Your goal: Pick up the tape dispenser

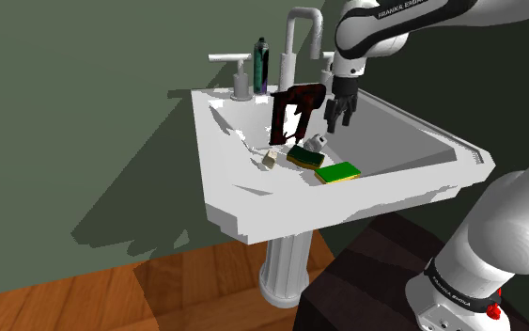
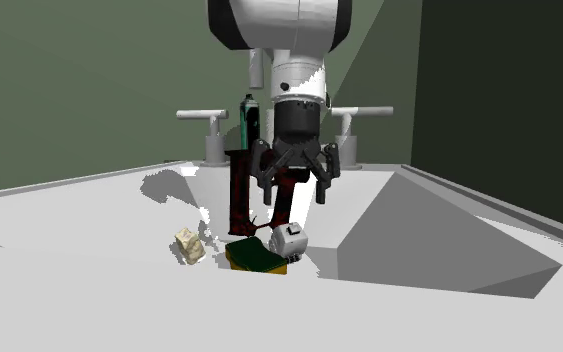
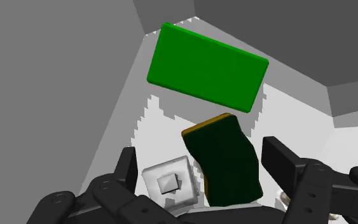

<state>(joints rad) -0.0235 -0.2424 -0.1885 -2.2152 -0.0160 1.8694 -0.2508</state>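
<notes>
White tape dispenser [image 2: 289, 240] on sink [image 1: 403, 141] floor: dark sponge [image 2: 256, 258] just beside; claw [image 2: 294, 195] apart, just above; sink walls well clear.

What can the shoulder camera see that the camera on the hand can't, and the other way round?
The shoulder view adds the white arm, the tap, a dark bottle, a tall dark red thing standing in the sink, and the wooden floor. The wrist view adds a close look down past the open claw, where the small white thing has a raised square on top. Both share the claw, the white thing, the dark green sponge and the bright green sponge.
</notes>
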